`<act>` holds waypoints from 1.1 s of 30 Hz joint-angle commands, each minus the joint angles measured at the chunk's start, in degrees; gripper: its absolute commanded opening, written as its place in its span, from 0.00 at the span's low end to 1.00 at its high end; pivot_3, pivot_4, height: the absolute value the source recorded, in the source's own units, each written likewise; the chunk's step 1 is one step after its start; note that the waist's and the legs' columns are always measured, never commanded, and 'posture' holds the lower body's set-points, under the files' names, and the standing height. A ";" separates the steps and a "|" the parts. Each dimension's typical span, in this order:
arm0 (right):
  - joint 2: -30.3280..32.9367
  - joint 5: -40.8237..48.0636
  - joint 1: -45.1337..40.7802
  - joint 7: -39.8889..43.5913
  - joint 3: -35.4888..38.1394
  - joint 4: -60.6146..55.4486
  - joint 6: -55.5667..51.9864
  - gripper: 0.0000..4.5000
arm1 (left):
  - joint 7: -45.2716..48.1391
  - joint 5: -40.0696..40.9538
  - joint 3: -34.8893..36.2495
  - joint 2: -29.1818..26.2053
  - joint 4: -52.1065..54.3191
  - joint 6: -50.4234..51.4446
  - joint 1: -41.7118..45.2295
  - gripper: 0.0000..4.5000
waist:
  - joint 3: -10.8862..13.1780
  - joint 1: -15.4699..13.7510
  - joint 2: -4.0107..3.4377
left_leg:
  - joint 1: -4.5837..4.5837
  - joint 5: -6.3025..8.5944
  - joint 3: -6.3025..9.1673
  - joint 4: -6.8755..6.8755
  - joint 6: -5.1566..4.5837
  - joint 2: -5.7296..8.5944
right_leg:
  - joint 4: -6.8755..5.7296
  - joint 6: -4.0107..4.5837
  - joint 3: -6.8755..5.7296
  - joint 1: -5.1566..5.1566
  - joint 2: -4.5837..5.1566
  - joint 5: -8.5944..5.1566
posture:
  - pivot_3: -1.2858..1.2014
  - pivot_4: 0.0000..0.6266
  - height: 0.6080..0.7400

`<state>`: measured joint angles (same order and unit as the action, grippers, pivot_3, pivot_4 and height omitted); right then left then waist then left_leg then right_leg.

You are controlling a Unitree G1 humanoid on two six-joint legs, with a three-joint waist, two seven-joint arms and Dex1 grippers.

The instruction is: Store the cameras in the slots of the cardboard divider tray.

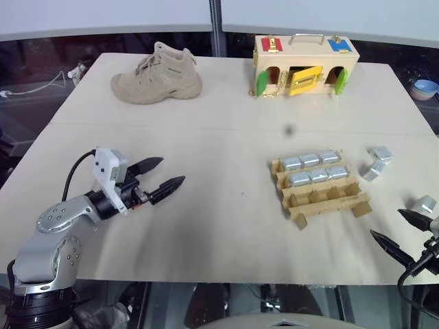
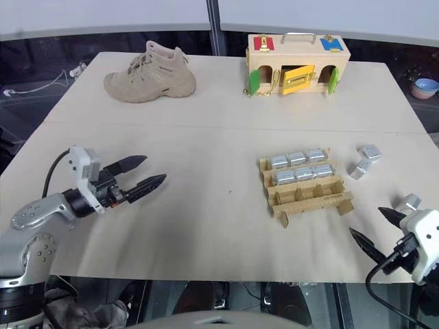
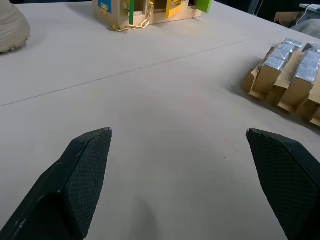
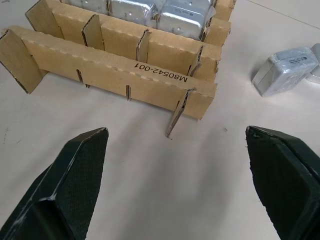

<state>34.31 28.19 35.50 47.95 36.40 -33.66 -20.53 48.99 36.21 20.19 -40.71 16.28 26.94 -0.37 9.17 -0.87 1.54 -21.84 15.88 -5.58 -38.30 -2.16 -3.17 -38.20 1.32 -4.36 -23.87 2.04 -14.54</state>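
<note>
The cardboard divider tray lies right of the table's centre. Its far row holds three silver cameras and its middle row three more; the slots of the near row stand bare. Two loose cameras lie just right of the tray, and a third sits near the right edge. My right gripper is open at the front right, close to that third camera and pointing at the tray's near corner. At the table's left my left gripper is open, far from the tray, holding nothing.
A tan boot stands at the back left. A wooden box with coloured doors stands at the back, beyond the tray. A small bowl sits off the table at the far right. Bare tabletop lies between my left gripper and the tray.
</note>
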 commanded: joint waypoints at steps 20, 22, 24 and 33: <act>2.33 1.41 -14.43 -19.73 4.44 1.88 -16.31 0.97 | 13.12 6.94 -0.17 -0.11 0.30 -4.51 5.46 1.00 | -0.04 -0.02 -0.04 | -0.02 -0.01 0.00 -0.02 0.00 0.02 | 0.00 -0.02 -0.03 0.02 0.00 0.02 | 0.52 0.24 1.00; 2.64 3.42 -17.94 -23.20 6.18 3.51 -21.87 0.97 | 13.92 7.77 -1.61 -0.35 2.13 -4.17 7.99 1.00 | -0.04 -0.01 -0.04 | -0.02 -0.01 0.00 -0.03 0.01 0.04 | 0.00 -0.02 -0.03 0.04 0.00 0.02 | 0.52 0.24 1.00; 3.61 4.06 -21.68 -26.81 6.54 4.47 -27.88 0.97 | 14.99 8.08 -3.91 -0.70 4.16 -3.95 11.15 1.00 | -0.05 0.03 -0.07 | 0.00 -0.02 -0.01 -0.03 0.02 0.04 | 0.00 -0.02 -0.01 0.06 -0.03 0.03 | 0.52 0.24 1.00; 3.55 0.15 -35.73 -41.92 6.63 7.92 -52.69 0.97 | 21.58 12.18 -12.01 -3.78 7.85 1.91 19.65 1.00 | -0.13 0.16 -0.23 | 0.01 -0.17 -0.08 0.01 0.28 0.03 | 0.00 -0.02 0.13 0.03 -0.15 0.02 | 0.52 0.24 1.00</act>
<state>37.79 29.28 0.74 7.72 40.86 -24.68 -70.19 70.05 45.98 8.32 -43.84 22.04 27.53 17.61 9.04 -0.70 1.31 -21.84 15.71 -5.65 -38.29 -1.89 -3.14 -38.20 1.30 -4.24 -23.84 1.88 -14.52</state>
